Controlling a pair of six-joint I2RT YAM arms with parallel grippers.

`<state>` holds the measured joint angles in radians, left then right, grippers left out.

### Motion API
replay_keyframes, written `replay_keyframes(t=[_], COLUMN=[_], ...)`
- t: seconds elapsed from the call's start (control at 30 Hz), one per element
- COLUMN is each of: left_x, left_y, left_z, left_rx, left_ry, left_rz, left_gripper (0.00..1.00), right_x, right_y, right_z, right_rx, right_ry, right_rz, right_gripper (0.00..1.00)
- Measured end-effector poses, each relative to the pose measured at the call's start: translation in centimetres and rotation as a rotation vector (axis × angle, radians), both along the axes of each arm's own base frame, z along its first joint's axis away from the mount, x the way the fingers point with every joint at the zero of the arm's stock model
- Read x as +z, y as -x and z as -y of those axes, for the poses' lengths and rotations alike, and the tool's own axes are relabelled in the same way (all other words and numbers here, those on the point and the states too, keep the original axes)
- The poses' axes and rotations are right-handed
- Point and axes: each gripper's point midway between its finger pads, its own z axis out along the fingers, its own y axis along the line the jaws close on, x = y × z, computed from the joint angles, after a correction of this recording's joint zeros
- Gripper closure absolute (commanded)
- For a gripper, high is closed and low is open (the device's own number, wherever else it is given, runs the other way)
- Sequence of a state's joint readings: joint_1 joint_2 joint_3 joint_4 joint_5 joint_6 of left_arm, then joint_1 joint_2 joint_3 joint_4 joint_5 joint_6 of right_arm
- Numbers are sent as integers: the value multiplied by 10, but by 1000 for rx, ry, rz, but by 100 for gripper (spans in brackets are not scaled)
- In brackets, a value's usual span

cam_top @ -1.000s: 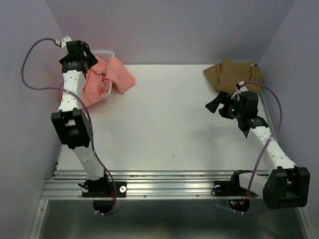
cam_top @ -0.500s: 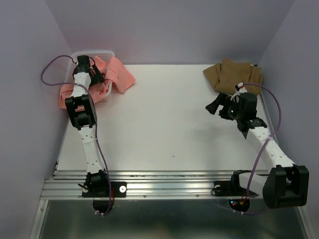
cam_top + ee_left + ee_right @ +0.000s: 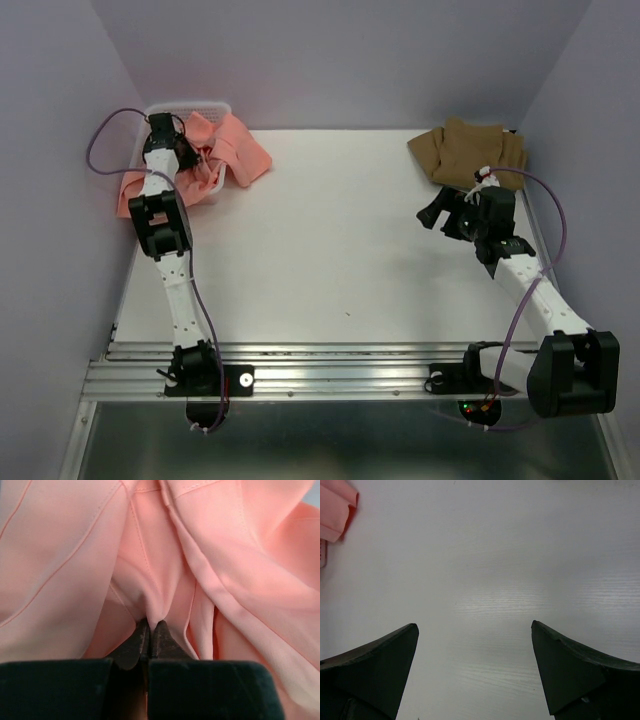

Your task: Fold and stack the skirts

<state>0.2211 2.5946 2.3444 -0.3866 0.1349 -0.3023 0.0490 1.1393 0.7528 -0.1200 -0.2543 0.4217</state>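
A salmon-pink skirt [image 3: 238,150] lies crumpled over a white basket [image 3: 190,106] at the table's back left. My left gripper [image 3: 178,158] reaches down into it. In the left wrist view the pink skirt [image 3: 210,555] fills the frame, and the left gripper [image 3: 151,625] is shut on a pinched fold of it. A tan-brown skirt [image 3: 465,150] lies folded at the back right. My right gripper [image 3: 436,212] hovers just in front of it, open and holding nothing. The right wrist view shows the right gripper [image 3: 475,630] over bare table, a corner of the pink skirt [image 3: 335,507] at top left.
The white table [image 3: 340,240] runs between the two skirts. Purple walls close in the left, right and back. A metal rail [image 3: 340,365] with both arm bases lies along the near edge.
My left arm has swung from above the basket down into the pink skirt, and its gripper has shut on a fold. The right arm has barely moved.
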Motion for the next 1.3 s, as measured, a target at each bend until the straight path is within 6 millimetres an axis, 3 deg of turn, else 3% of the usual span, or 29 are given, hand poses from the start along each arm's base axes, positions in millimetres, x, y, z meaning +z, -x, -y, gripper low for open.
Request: replay_keyframes(t=[0.07,0.17,0.27,0.33,0.37,0.43,0.53,0.6,0.7,0.77,0.87,0.93,1.0,1.03,1.07,1.1,1.13,1.2,1.23,1.27,1.3], left_x=[10,47,122,194,240,306,419,478,530,556,544,519,498,468,453,406,377,295,235,197,144], left_y=[2,0,3,14,26,48,107,152,216,275,338,370,387,392,393,393,391,388,389,393,404], left_z=[5,14,25,34,42,54,86,118,173,221,260,278,296,311,319,343,352,371,376,374,362], left_rx=[-16,-25,-33,-45,-63,-96,-192,-279,-419,-553,-695,-769,-837,-884,-903,-938,-945,-911,-873,-838,-778], left_ry=[26,65,99,118,130,134,128,116,107,133,208,282,336,385,406,456,476,496,479,460,418], left_rz=[13,77,206,332,418,542,768,896,1028,1129,1165,1141,1127,1070,1035,927,852,628,459,351,198], left_gripper=[100,100,100,100,100,100,100,100,100,100,100,100,96,68,37,2,1,1,1,1,1], right_x=[0,0,-2,-6,-8,-9,-4,4,20,30,46,52,52,50,46,42,37,28,26,22,21], right_y=[0,0,1,3,4,4,5,7,11,14,21,25,29,32,34,36,38,43,45,48,50], right_z=[0,0,0,0,0,0,0,-1,-2,-3,-4,-2,3,6,9,12,16,20,21,21,21], right_rx=[0,0,1,0,0,0,1,4,3,3,-3,-25,-57,-77,-97,-115,-134,-153,-154,-150,-142], right_ry=[0,0,0,0,1,1,-1,-5,-26,-38,-63,-72,-69,-64,-58,-51,-40,-22,-16,-5,2], right_rz=[0,0,-4,-14,-20,-20,-4,20,61,87,125,135,123,110,93,74,51,14,0,-19,-26], right_gripper=[0,0,0,0,0,0,0,0,0,0,0,0,0,0,0,0,0,0,0,0,0])
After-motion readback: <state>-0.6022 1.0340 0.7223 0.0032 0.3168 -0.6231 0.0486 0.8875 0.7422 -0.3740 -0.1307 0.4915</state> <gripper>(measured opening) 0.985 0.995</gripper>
